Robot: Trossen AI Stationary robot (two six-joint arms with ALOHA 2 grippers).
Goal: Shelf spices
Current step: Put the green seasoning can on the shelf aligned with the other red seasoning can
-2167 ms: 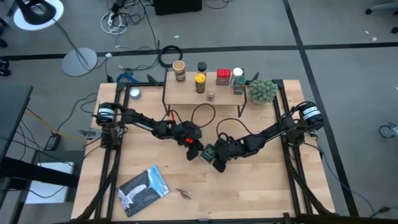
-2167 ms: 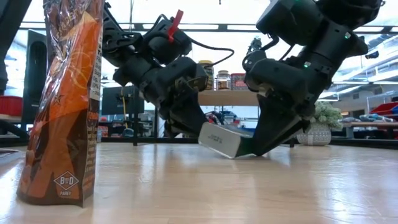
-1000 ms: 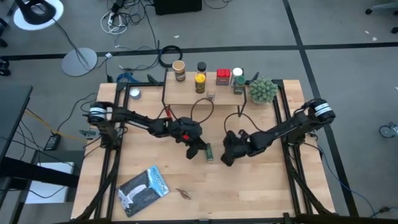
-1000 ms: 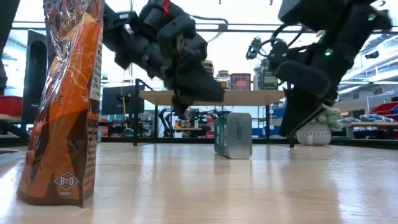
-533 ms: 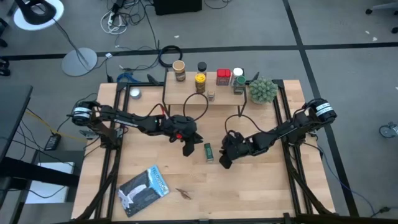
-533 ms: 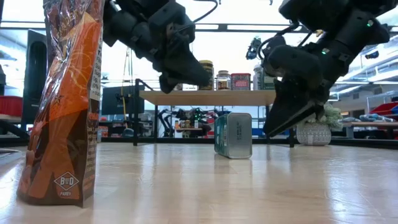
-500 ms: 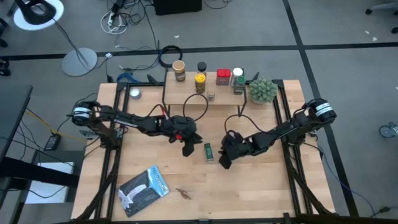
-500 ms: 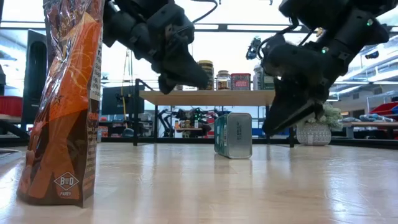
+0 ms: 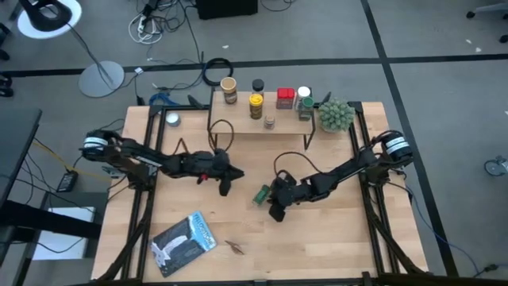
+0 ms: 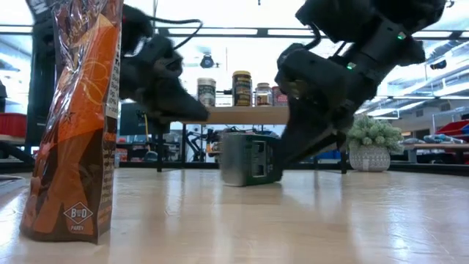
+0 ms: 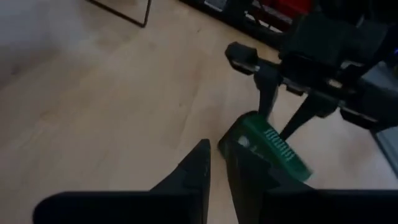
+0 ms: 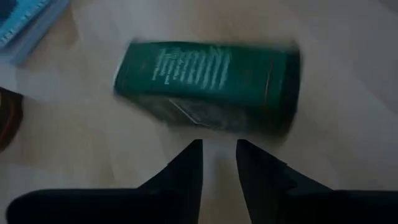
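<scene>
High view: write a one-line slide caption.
Right gripper beside the green tin on the table; seven spices on the shelf.

Grey carpeted floor [image 9: 444,48] all around the wooden table [image 9: 333,238], crossed by dark seam lines and strewn with loose cables [image 9: 159,20] near the far edge. A floor lamp with a round grey base [image 9: 101,79] and a white ring head [image 9: 48,16] off the far left corner, a dark desk edge [image 9: 16,159] at the left side, a chair's castor [image 9: 497,167] at the right. Beyond the table at eye level, long bright ceiling lights [image 10: 242,29], a dark monitor [image 10: 135,117], and cluttered shelving [image 10: 440,139] along the back of the room.
</scene>
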